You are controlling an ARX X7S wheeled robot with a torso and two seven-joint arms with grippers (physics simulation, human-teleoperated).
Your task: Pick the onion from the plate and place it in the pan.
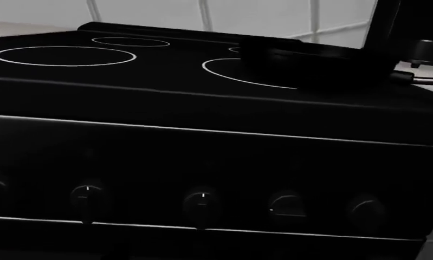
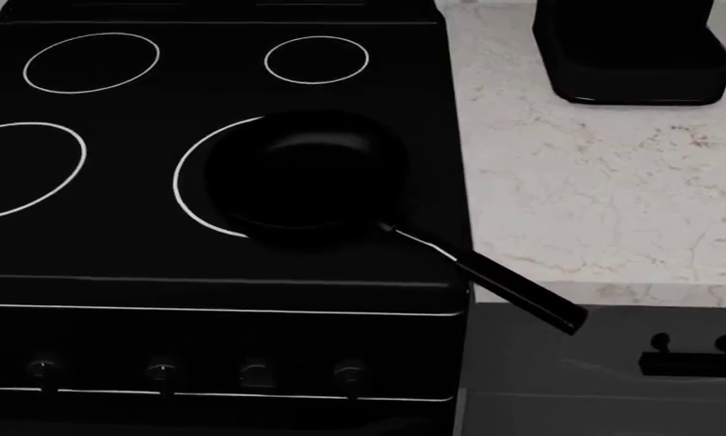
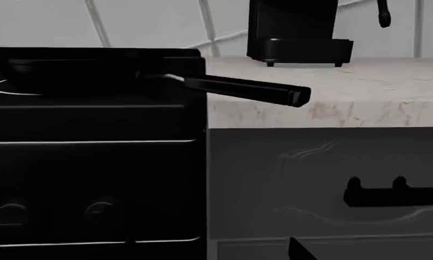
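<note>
Pan (image 2: 308, 177) sat empty on the stove's (image 2: 217, 245) front right burner ring, its long handle (image 2: 490, 277) jutting out past the stove edge toward the marble counter (image 2: 593, 200), likely left that way for easy reach. Neither onion nor plate appeared in any view, so their whereabouts could not be told. The right gripper's fingertips showed, set wide apart; whether the left pincers stood wide or closed, I cannot tell. A black appliance (image 2: 630, 50) stood at the counter's back.

A kitchen: a black stove (image 2: 217, 182) with four ringed burners and front knobs (image 2: 163, 371), a marble bench (image 2: 593, 182) just beside it, and a tiled wall (image 1: 201, 13) behind it.
</note>
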